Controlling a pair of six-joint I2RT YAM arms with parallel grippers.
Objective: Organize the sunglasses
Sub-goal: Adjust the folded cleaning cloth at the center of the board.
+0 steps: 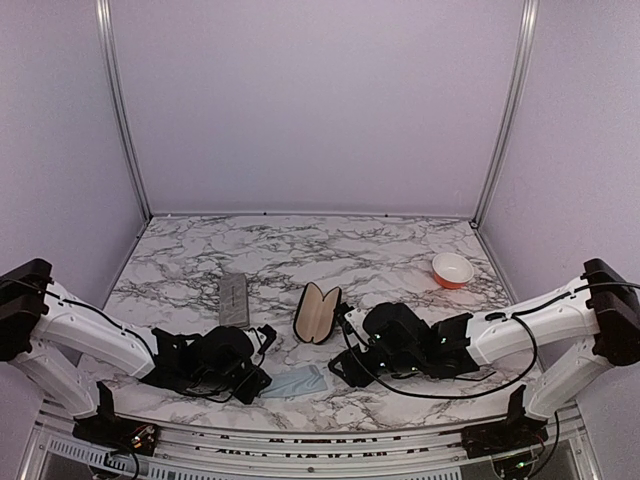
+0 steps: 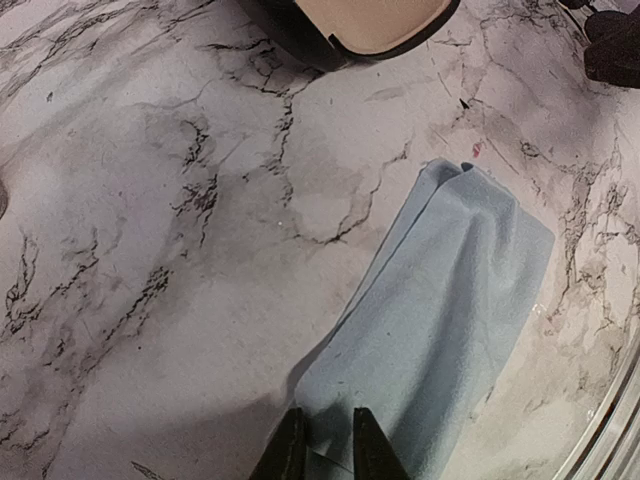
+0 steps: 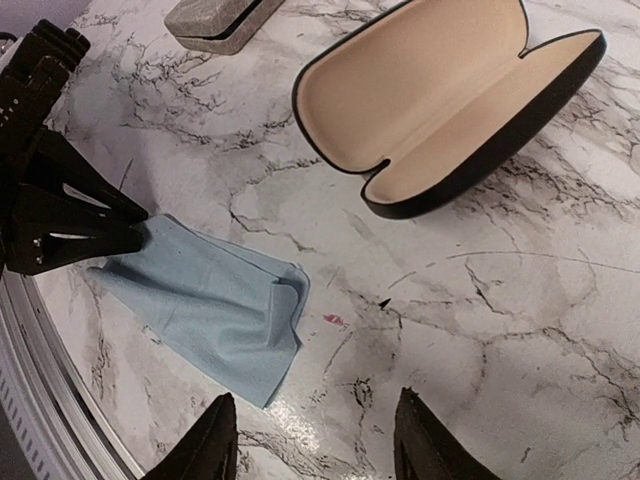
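On the marble bench (image 1: 380, 250), the left gripper (image 2: 327, 438) sits low near the front edge, left of the middle. Its jaws are drawn close together, with a slim gap between them, and the near edge of a pale blue cloth (image 2: 450, 300) reaches in between the fingertips (image 2: 290, 450). Whether they already pinch it I cannot tell. Further back and a little left of the middle, a grey case (image 1: 233, 298) lies closed, its long side running front to back. The cloth lies partly folded over itself and flat on the bench, close to the front edge and about midway between the two arms. Just behind it, near the middle of the bench, a black case (image 3: 440, 90) lies open with its tan lining facing up. The right gripper (image 3: 315, 445) hovers over bare marble just right of the cloth, its jaws standing well apart with nothing between them. A small orange and white bowl (image 1: 452, 269) stands by itself toward the back right corner. I cannot make out the sunglasses in any view; the arms hide part of the bench near the front.
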